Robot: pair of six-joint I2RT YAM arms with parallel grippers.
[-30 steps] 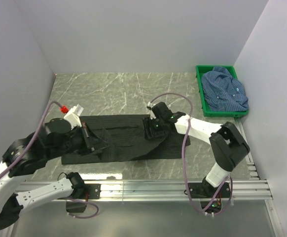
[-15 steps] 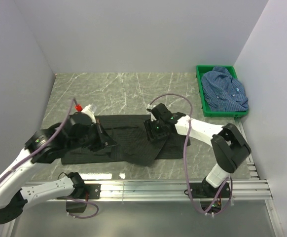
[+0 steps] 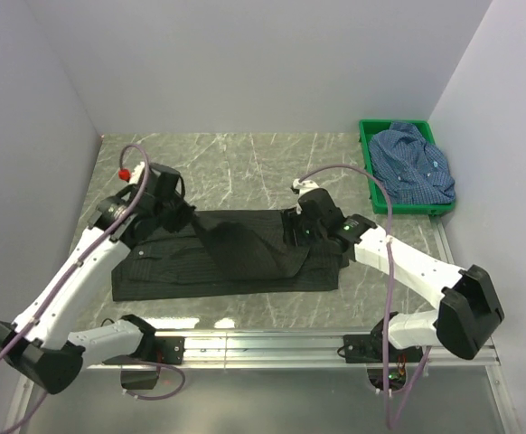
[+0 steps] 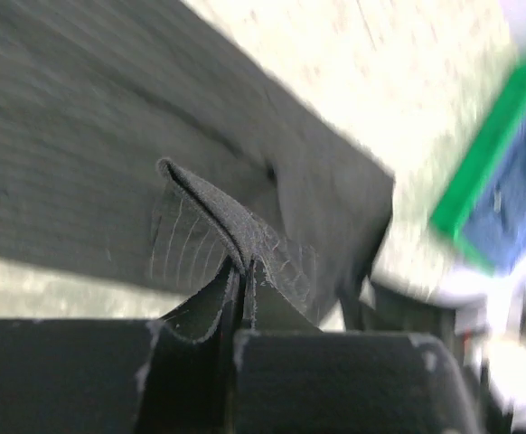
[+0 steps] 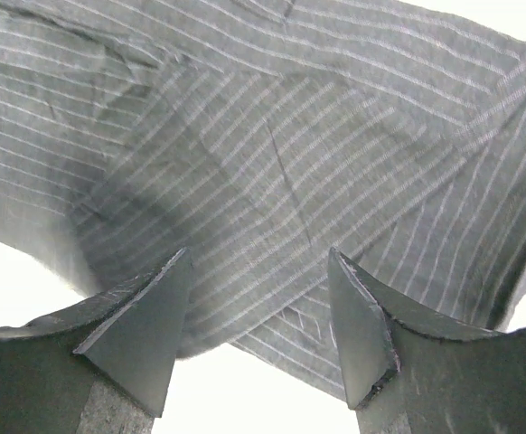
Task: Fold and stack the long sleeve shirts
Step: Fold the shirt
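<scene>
The black shirt [image 3: 173,271] is spread lengthwise on the near half of the marble table [image 3: 245,167]; part of it is lifted into a fold and pinched tight in the left gripper [image 4: 242,276]. The right gripper [image 5: 258,262] is held over the striped cloth right of centre, jaws parted, nothing gripped. The blue shirt [image 3: 414,167] is heaped in the green crate [image 3: 408,210] at the far right corner; a broad strip of marble is seen between the black shirt's far edge and the back wall [image 3: 263,63].

One shirt [image 3: 245,260] lies on the table [image 3: 245,167], another shirt [image 3: 414,167] in the far-right crate [image 3: 406,210].

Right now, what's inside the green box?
A crumpled blue checked shirt fills the green crate. It covers the bottom, so anything underneath it can't be seen.
</scene>
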